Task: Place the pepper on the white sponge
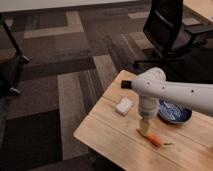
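Pepper lies flat on desk, toward near edge, stem pointing right. Gripper points down at pepper's left tip, contact unclear; jaws spread wide, holding nothing. White sponge sits near desk's left edge, apart from pepper. Blue bowl lies behind pepper, toward right. Black flat rectangle at far corner.

Office setting, dark carpet tiles with paler bands, black swivel chair on a star base, light wooden tabletop, another desk corner behind.
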Available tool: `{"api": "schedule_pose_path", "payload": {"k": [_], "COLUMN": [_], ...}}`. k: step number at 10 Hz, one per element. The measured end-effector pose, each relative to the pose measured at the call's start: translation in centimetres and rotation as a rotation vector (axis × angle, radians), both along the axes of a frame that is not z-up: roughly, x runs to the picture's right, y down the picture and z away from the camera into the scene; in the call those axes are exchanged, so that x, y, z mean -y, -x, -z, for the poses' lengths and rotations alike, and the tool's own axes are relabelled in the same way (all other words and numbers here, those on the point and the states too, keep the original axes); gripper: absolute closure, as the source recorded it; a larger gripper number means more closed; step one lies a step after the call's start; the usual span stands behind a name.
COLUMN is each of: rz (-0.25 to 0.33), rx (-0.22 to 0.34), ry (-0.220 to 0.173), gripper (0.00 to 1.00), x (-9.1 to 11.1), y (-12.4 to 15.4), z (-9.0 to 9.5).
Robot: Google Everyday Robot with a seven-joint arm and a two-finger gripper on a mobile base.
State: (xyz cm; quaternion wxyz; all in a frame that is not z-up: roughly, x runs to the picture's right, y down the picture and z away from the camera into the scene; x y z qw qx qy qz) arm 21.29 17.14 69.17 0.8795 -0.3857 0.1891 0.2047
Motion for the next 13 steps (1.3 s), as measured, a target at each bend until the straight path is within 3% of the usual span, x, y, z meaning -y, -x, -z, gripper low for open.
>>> {"api": "schedule_pose_path", "payload": {"k": [2, 6, 13], "rz": [-0.035, -0.05, -0.068], "rx": [-0.007, 0.056, 0.116], "ry": [-0.027, -0.079, -0.101], "gripper": [0.35, 0.35, 0.35], "x": [-1.3, -3.5, -8.3], "y": [-1.5, -2.9, -4.2], "z": [-0.4, -1.1, -2.1]}}
